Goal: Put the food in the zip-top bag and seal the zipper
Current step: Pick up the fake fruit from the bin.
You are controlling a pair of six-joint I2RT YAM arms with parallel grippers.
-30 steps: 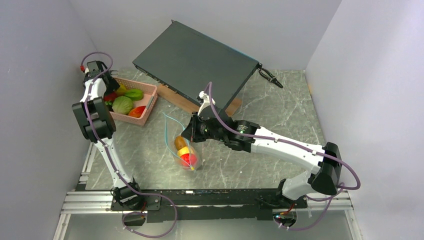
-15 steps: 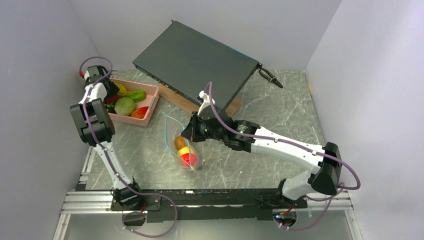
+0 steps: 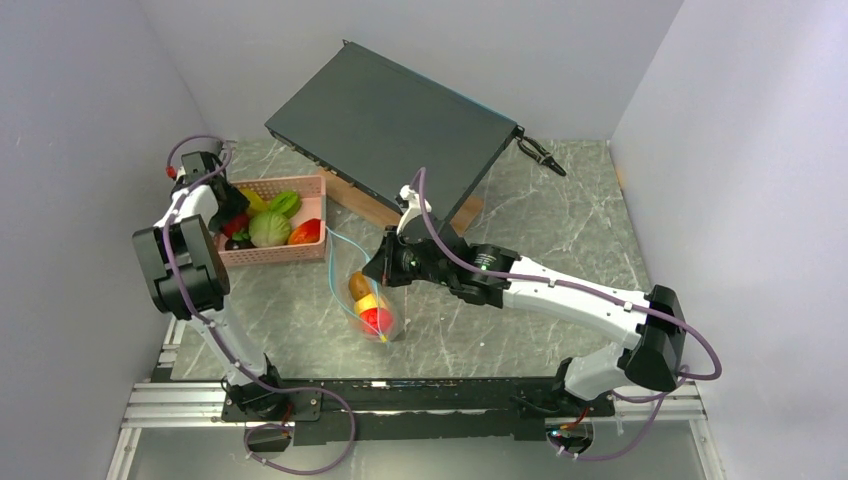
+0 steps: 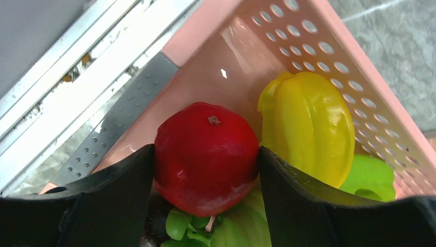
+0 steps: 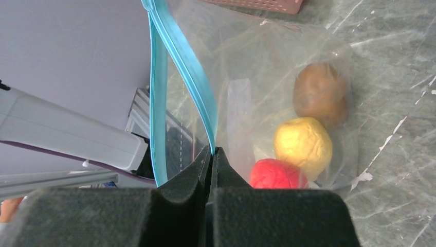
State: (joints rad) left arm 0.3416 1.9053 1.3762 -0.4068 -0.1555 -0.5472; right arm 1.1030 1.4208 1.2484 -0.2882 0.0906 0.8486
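- Toward the far-left corner of the desk, the left gripper (image 4: pixel 204 172) is down inside the pink basket (image 3: pixel 282 252), its jaws clamped on either side of a round red fruit (image 4: pixel 205 154).
- Beside that red fruit lie a ribbed yellow piece (image 4: pixel 308 128) touching it and a green piece (image 4: pixel 371 177). More green shows beneath the fingers, so several pieces of the food have not yet been moved.
- Near the middle of the desk, a little toward the near edge, stands the zip-top bag (image 3: pixel 384 318). The right gripper (image 5: pixel 212 154) has its jaws pressed together on the bag's mouth edge, pinching the film where the teal zipper (image 5: pixel 181 57) runs down to them.
- The zipper's two strips stand apart above the pinch, so the mouth is open and unsealed.
- Three pieces already sit in the bag: a brown one (image 5: pixel 320 92), a yellow one (image 5: pixel 302 145) and a red one (image 5: pixel 275 175).
- The step in hand looks like the pick of the next piece, with the task perhaps half done.
- Next, the red fruit must be lifted clear of the basket wall, carried toward the desk's middle and lowered between the zipper strips.
- The left arm must come in from the open side, away from the right gripper's pinch, and release low enough that the fruit does not bounce off the rim.
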